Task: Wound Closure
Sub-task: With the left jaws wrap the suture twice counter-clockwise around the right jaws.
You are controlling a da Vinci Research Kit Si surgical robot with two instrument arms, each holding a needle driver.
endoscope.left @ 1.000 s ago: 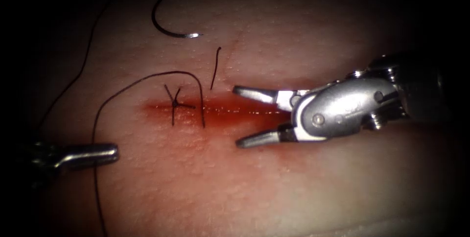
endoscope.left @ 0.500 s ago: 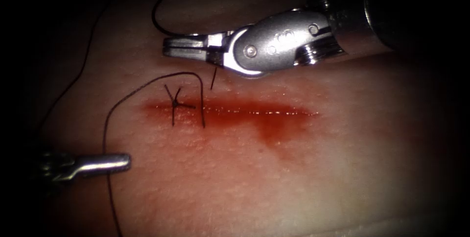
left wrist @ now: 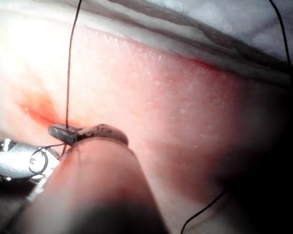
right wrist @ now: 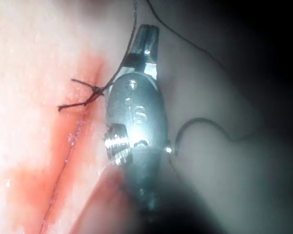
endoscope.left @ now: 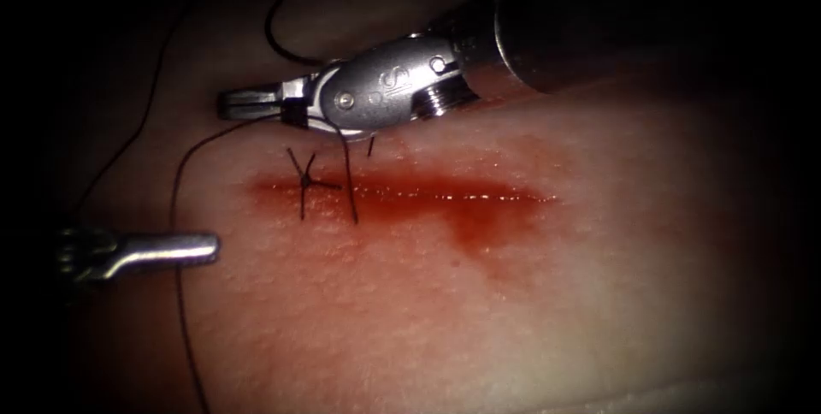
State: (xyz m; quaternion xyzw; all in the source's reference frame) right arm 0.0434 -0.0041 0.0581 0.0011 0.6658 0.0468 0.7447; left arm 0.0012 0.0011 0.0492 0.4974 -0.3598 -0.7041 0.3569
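Right silver needle-driver tool [endoscope.left: 235, 104] lies nearly level above the cut, shaft running up to the right, jaws closed; whether they pinch the dark thread [endoscope.left: 181, 176] passing over their base cannot be told. Left tool [endoscope.left: 201, 248] lies level below and left of the cut, jaws closed over the thread. Curved steel needle [endoscope.left: 275, 44] rests free on the pale tissue [endoscope.left: 599, 311] above the red-stained cut [endoscope.left: 428, 193].
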